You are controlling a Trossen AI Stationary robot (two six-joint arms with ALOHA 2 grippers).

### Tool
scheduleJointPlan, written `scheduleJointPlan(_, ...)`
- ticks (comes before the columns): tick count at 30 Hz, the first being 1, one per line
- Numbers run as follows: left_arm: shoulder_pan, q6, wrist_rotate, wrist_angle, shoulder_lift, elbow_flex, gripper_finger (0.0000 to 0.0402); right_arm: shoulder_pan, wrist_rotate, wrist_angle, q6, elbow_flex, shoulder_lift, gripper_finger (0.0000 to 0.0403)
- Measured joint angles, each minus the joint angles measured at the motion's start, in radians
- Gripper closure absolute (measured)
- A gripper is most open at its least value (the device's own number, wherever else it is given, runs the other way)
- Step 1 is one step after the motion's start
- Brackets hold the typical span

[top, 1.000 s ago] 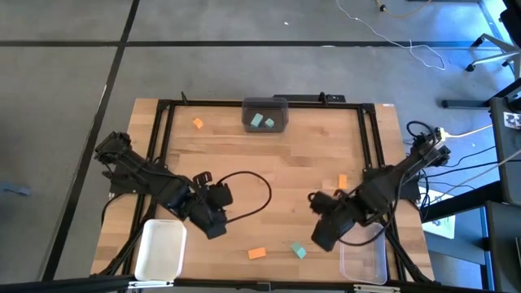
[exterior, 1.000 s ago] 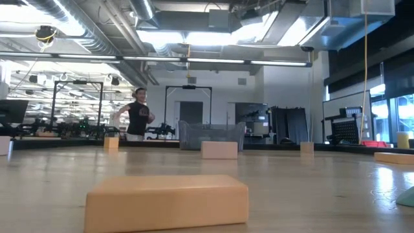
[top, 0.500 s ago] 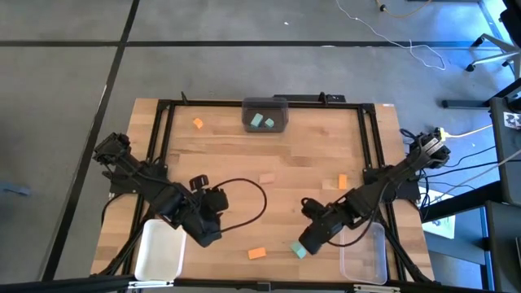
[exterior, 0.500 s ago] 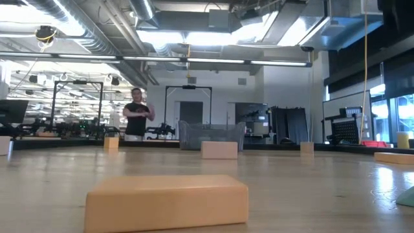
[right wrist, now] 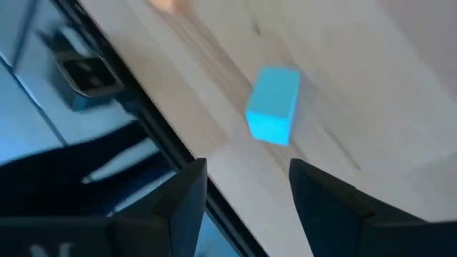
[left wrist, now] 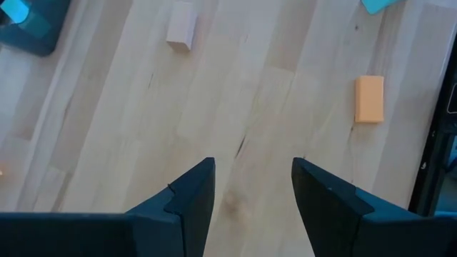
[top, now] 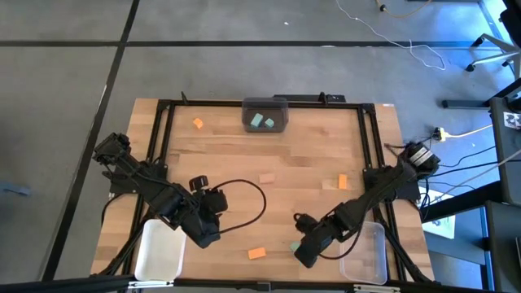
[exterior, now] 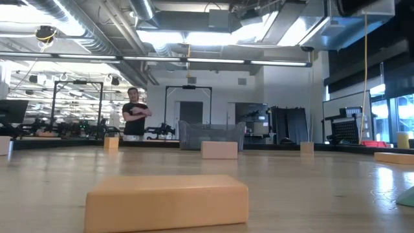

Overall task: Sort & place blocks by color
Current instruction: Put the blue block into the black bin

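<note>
A teal block [right wrist: 273,105] lies flat on the table near its front edge. My right gripper [right wrist: 246,193] hangs open just above and short of it, largely covering the block [top: 294,246] in the high view. An orange block [top: 256,254] lies to its left. A tan block [top: 267,178] and another orange block [top: 343,182] rest mid-table, and a third orange one [top: 198,123] lies far left. Two teal blocks sit in the dark bin [top: 265,124]. My left gripper [left wrist: 253,185] hovers open over bare wood at the near left [top: 203,225].
A white bin [top: 159,251] stands at the near left corner and a clear bin [top: 364,254] at the near right, beside my right arm. A black frame [top: 163,130] runs along the table's sides and back. A black cable [top: 248,191] loops by my left gripper.
My right gripper has come down and toward the table's near edge and left, rolling its wrist, until it stands over the teal block at the front. It has stayed open. No block has moved.
</note>
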Motion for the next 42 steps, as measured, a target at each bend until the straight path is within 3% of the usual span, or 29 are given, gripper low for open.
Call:
scheduleJointPlan(16,0.001,0.000,0.001,0.000,0.000,0.000,0.0223,-0.001,-0.023,0.034,-0.007,0.000,0.142,0.0203)
scheduleJointPlan(33,0.001,0.000,0.001,0.000,0.000,0.000,0.0223,-0.003,0.032,0.065,-0.060,0.001,0.153,0.0203)
scheduleJointPlan(42,0.001,0.000,0.002,0.000,0.000,0.000,0.0223,-0.003,0.031,0.085,-0.059,0.005,0.224,0.0203)
